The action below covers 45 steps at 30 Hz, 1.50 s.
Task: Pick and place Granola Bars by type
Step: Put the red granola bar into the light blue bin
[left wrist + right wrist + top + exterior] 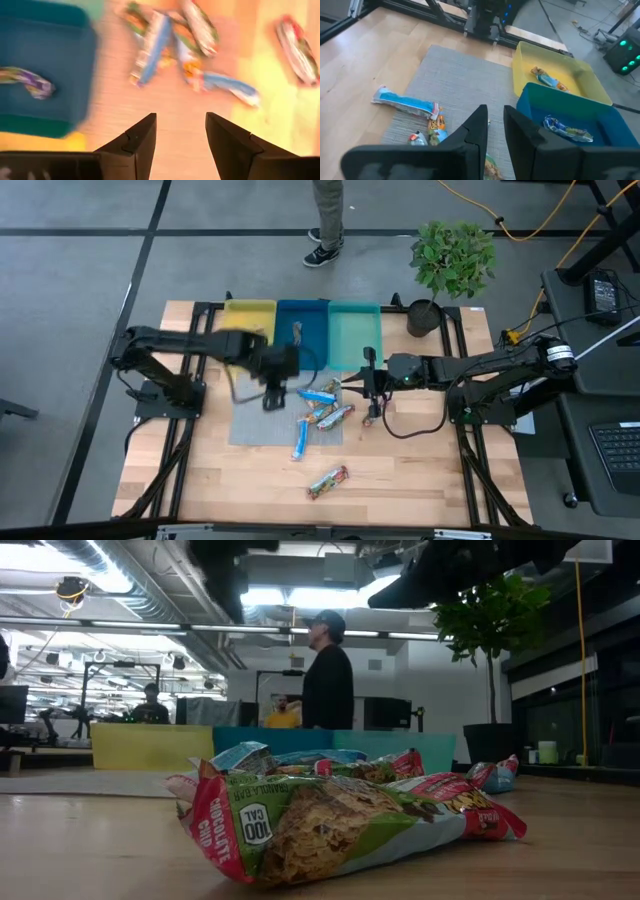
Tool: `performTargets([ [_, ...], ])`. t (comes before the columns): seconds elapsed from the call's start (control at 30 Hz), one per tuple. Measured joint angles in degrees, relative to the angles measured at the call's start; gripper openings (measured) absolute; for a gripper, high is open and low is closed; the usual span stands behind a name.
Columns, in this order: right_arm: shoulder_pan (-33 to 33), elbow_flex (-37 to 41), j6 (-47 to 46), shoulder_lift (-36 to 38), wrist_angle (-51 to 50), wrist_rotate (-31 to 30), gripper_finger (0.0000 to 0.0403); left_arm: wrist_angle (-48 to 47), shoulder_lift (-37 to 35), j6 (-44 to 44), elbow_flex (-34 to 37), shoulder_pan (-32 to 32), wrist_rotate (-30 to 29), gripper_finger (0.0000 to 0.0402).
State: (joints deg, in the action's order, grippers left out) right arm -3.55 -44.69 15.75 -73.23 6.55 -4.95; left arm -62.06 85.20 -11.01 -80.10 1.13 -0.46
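Just beside blue tray (45, 80): open mat (465, 80)

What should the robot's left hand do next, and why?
Probably move the left gripper, open with nothing between its fingers, over the pile of loose bars and lower onto one. The blue tray already holds a bar, but several bars lie unsorted.

A potted plant (450, 265) stands at the table (210, 480) corner; a person (327, 220) stands beyond the table edge.
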Motion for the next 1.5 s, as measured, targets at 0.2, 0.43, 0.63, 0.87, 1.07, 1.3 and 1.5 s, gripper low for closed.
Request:
performTargets([
  [0.2,0.0,-0.5,2.9,0.0,0.3,0.0,0.0067,2.2,-0.2,-8.4,4.4,12.6,-8.9,0.0164],
  [0.43,0.0,-0.5,4.3,0.0,5.2,0.0,0.0067,11.1,0.3,-15.0,10.1,20.0,-18.8,0.0162],
  [0.63,0.0,-0.5,7.1,0.0,5.7,0.0,0.0067,21.5,0.3,-19.6,15.1,21.0,-25.0,0.0163],
  [0.87,0.0,-0.5,7.2,0.0,5.5,0.0,0.0067,35.2,0.3,-24.1,22.8,21.0,-28.7,0.0163],
  [1.07,0.0,-0.5,7.3,0.0,5.5,0.0,0.0067,45.5,0.3,-25.8,31.9,21.0,-34.0,0.0162],
  [1.3,0.0,-0.5,9.8,0.0,6.2,0.0,0.0067,51.2,0.3,-32.0,38.7,21.9,-31.2,0.0164],
  [1.5,0.0,-0.6,9.9,0.0,6.1,0.0,0.0067,57.9,0.4,-23.0,38.8,23.6,-26.3,0.0161],
])
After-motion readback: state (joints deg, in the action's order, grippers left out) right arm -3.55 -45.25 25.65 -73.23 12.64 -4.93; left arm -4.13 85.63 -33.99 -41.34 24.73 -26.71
